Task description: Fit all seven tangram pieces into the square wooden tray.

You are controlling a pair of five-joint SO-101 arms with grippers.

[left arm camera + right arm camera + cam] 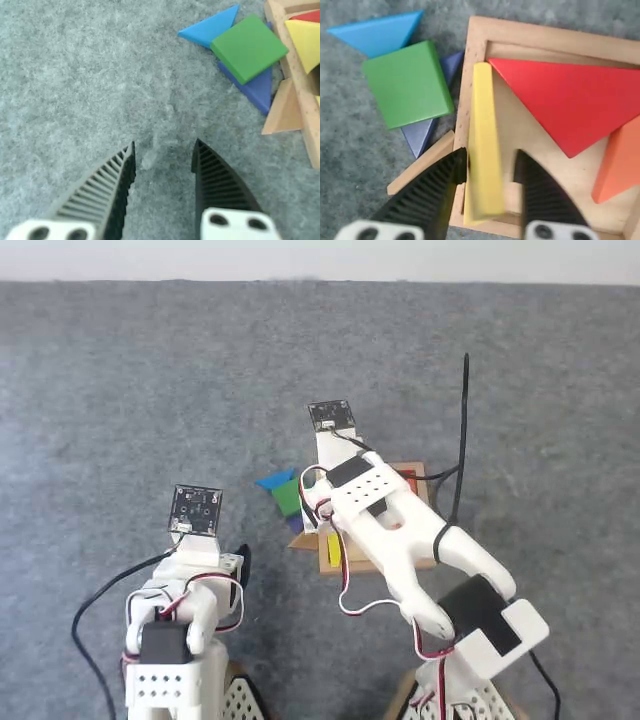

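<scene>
The square wooden tray point(560, 39) holds a large red triangle point(570, 100) and an orange piece point(620, 160). My right gripper point(490, 157) is over the tray's near-left corner, opening around a yellow piece point(482, 115) that stands on edge against the rim. Outside that rim, a green square point(407, 82) lies on top of a dark blue piece point(420, 135). A light blue triangle point(377, 32) and a bare wooden piece point(420, 167) lie close by. My left gripper point(164, 150) hovers open over bare carpet, short of the green square point(248, 47).
Grey carpet point(120, 390) covers the whole table. The right arm point(400, 530) lies over most of the tray point(325, 562) in the high view. The left arm point(185, 630) sits near the front edge, left of the loose pieces point(285, 495).
</scene>
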